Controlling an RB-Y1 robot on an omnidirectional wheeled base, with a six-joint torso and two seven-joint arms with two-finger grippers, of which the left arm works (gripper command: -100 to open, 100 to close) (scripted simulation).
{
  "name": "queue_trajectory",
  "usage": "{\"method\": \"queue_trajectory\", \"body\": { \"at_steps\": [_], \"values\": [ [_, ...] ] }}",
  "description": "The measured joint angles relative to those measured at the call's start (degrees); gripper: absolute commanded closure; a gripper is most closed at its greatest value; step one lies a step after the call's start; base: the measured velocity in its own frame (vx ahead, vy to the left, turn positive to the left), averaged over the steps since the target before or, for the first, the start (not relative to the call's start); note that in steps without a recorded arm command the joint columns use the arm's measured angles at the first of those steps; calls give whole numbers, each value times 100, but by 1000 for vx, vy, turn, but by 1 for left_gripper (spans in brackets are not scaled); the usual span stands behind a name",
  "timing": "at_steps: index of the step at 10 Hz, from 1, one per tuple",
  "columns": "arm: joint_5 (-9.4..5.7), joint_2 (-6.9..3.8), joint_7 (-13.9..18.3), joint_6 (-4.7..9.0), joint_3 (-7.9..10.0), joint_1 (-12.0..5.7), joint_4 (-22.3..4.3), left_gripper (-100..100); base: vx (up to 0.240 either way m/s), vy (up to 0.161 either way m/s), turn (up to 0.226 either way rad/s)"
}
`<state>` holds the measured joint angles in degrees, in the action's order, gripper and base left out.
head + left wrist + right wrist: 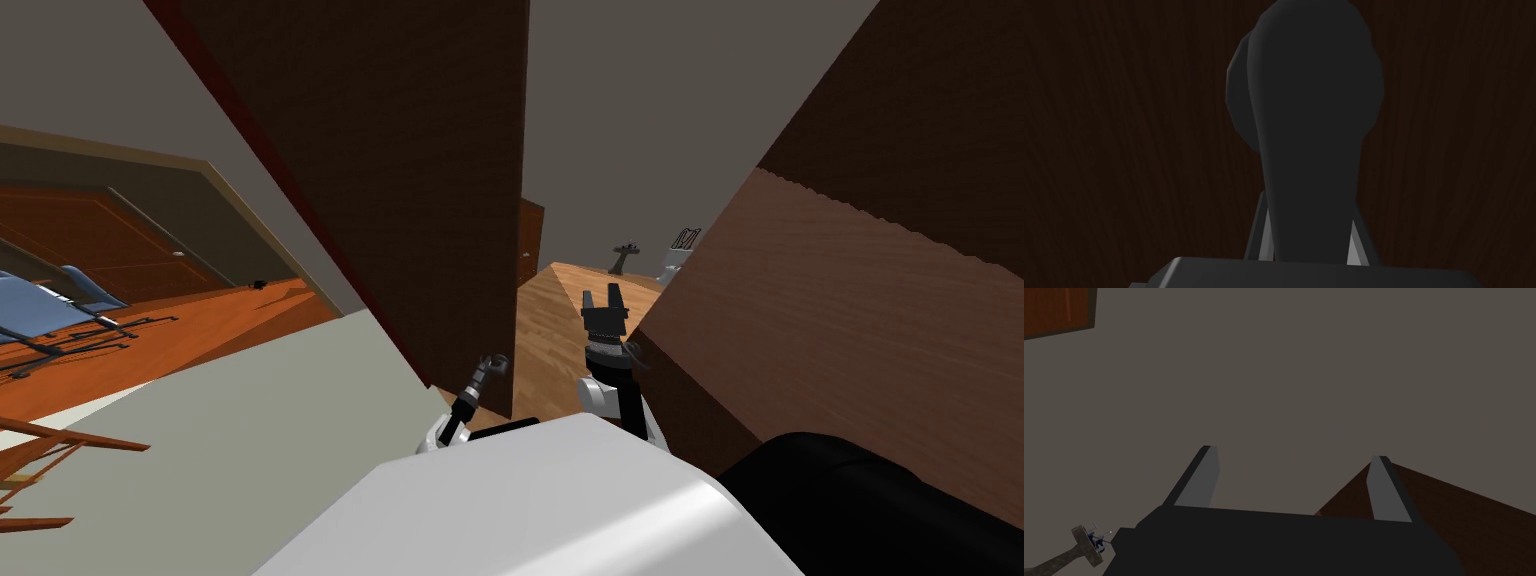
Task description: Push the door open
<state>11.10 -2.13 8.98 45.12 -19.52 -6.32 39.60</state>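
Note:
A tall dark brown door (420,180) stands ajar straight ahead, its free edge toward the middle of the head view. My left gripper (485,372) reaches up to the door's small dark handle (498,362). In the left wrist view the dark lever handle (1309,125) rises between the two fingers (1355,249), which press its sides, so the left gripper (1309,222) is shut on it, with the door panel (1124,150) close behind. My right gripper (604,300) hangs in the gap beside the door's edge, and its fingers (1206,478) stand open with nothing between them.
A brown wall (850,330) closes the gap's right side. Light wood floor (555,335) runs beyond it, with a dark stand (624,256) far off. At the left are a blue chair (50,310) and wooden furniture (40,450). A black bulk (880,500) lies low right.

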Motion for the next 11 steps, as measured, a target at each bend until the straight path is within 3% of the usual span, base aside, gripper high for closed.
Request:
{"method": "queue_trajectory", "body": {
  "at_steps": [3, 5, 7, 8, 9, 11],
  "values": [
    [-148, 64, -173, 152, 279, -148, -305, 100, 108, -135, 57],
    [-161, 28, -173, 54, 306, -84, -99, 100, 65, -68, 30],
    [-255, 81, -267, 49, 481, -93, -195, 100, 144, -171, 95],
    [-285, 76, -302, -79, 542, 30, 17, 100, 140, -179, 84],
    [-347, 111, -356, 3, 658, -86, -189, 100, 134, -175, 76],
    [-434, 137, -428, -58, 829, -26, -28, 100, 134, -189, 95]
  ]
}}
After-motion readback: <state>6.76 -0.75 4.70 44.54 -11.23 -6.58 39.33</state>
